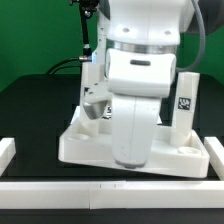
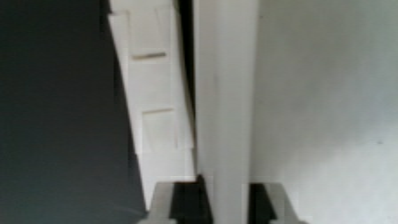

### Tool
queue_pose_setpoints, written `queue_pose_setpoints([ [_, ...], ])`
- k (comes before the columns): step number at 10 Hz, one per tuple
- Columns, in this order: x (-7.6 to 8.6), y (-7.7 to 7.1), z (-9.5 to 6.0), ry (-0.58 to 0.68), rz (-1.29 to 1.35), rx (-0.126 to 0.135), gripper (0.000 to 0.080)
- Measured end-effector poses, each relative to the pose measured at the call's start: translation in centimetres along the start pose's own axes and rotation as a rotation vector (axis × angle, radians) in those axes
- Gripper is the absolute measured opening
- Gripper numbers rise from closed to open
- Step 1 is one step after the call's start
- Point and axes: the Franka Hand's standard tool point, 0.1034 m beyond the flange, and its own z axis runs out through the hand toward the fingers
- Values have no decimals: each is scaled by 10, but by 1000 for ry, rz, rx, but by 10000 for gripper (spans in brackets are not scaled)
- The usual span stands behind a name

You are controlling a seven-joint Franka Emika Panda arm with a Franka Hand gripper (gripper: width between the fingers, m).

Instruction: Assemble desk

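Observation:
The white desk tabletop lies on the black table with its rim up. One leg with a black-and-white tag stands upright in its corner at the exterior view's right. Another leg stands at the far left corner. My gripper points down over the tabletop's near side and its big white hand hides the fingertips. In the wrist view my gripper is shut on the tabletop's thin white rim, which runs straight out between the fingers. The tabletop's pale surface lies beside it.
Low white border walls run along the front of the black table, with a short piece at the left. The arm's cables hang behind the hand. A green backdrop fills the rear.

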Motion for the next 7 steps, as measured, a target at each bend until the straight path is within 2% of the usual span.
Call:
queue_pose_setpoints([
  [2, 7, -4, 8, 4, 6, 11, 57],
  [3, 10, -4, 8, 5, 9, 7, 57],
  [5, 19, -5, 12, 6, -6, -3, 57],
  [7, 20, -3, 16, 10, -12, -33, 57],
])
